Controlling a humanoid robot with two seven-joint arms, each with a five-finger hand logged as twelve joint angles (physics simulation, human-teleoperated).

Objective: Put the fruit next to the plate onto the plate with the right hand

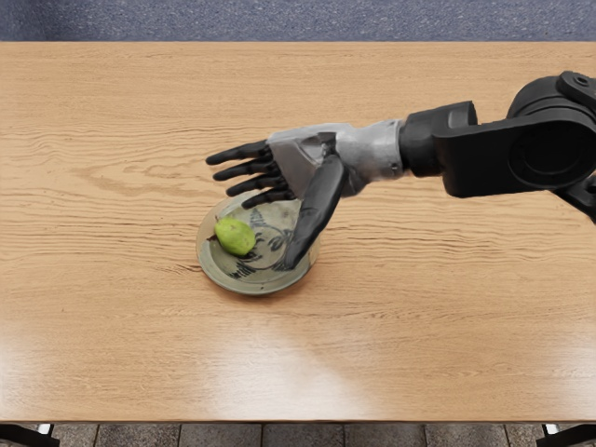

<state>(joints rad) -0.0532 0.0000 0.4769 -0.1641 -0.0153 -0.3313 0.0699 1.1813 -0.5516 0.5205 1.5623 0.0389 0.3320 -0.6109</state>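
A green fruit [235, 236] lies on the left part of a round grey-green patterned plate [244, 277] near the table's middle. My right hand [270, 200] hovers over the plate's far side, its arm coming in from the right edge. The fingers [240, 170] are spread out toward the left and the thumb [312, 212] points down over the plate's right half. Nothing is in the hand, and a small gap separates it from the fruit. Part of the plate's far rim is hidden behind the hand.
The wooden table [112, 140] stretches wide on every side of the plate. Its front edge [279, 421] runs along the bottom of the view, and the far edge lies at the top. The black upper arm [521, 140] sits over the table's right side.
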